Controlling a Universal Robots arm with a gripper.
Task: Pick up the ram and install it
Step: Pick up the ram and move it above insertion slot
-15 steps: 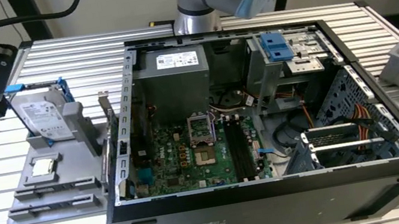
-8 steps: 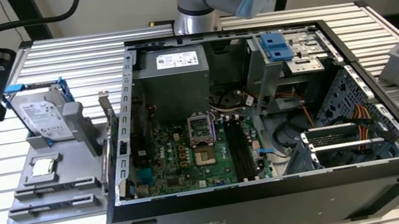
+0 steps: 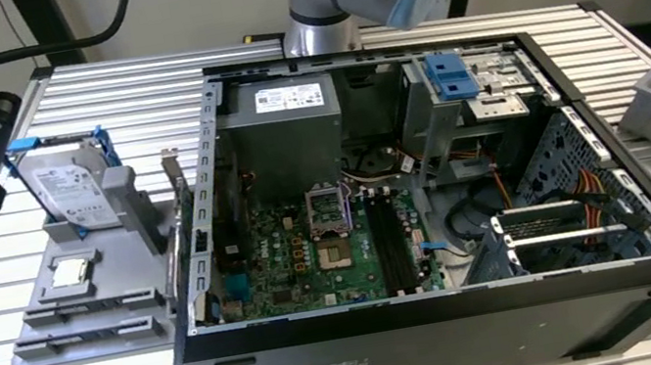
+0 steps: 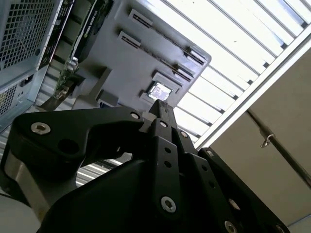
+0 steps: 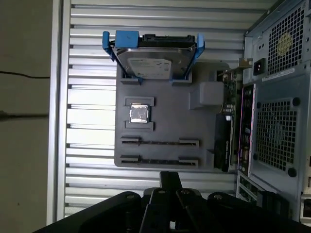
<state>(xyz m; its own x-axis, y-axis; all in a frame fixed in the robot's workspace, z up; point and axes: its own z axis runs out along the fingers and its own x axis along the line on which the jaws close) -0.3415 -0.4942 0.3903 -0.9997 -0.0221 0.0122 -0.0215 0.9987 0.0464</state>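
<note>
Hovering the gripper (image 5: 170, 177) at lower centre of the first wrist view, just off the tray (image 5: 170, 121), fingers pressed together on nothing I can see. Both tray slots (image 5: 159, 142) look filled and I can pick out the ram, so I judge it is still to be seated. Reaching the case (image 5: 277, 121) calls for clearing its wall. Open table (image 5: 92, 73) lies upper left.

Black pincer (image 5: 170, 176), silver drive (image 5: 155, 60) (blue frame (image 5: 127, 38))
</note>
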